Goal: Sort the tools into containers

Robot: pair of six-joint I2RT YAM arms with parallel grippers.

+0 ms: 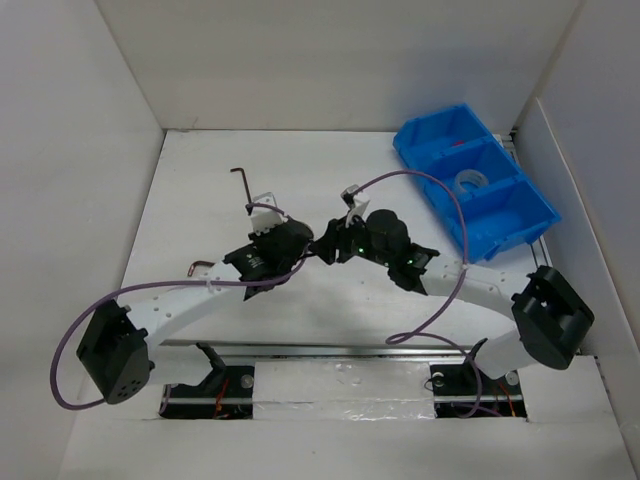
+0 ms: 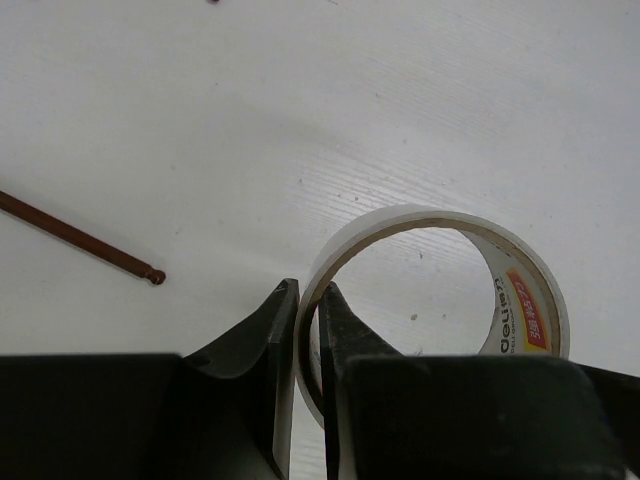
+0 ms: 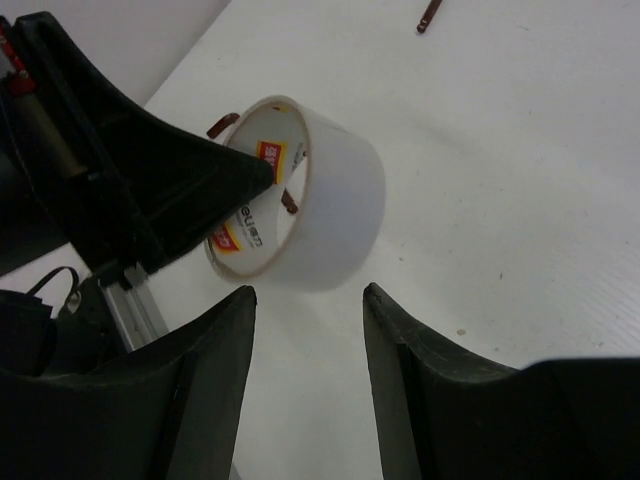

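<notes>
My left gripper (image 2: 310, 300) is shut on the wall of a whitish tape roll (image 2: 520, 300), one finger inside the ring and one outside. In the right wrist view the roll (image 3: 340, 190) lies just ahead of my right gripper (image 3: 308, 295), which is open and empty, apart from it. The roll is clear of the table. In the top view both grippers meet mid-table, left (image 1: 308, 240) and right (image 1: 338, 245), and hide the roll. The blue three-compartment bin (image 1: 520, 225) stands at the far right, with another tape roll (image 1: 468, 181) in its middle compartment.
A dark L-shaped hex key (image 1: 240, 185) lies beyond the left gripper and shows in the left wrist view. A rusty brown hex key (image 1: 200, 267) lies to its left. Purple cables (image 1: 455, 215) arc over the arms. White walls enclose the table.
</notes>
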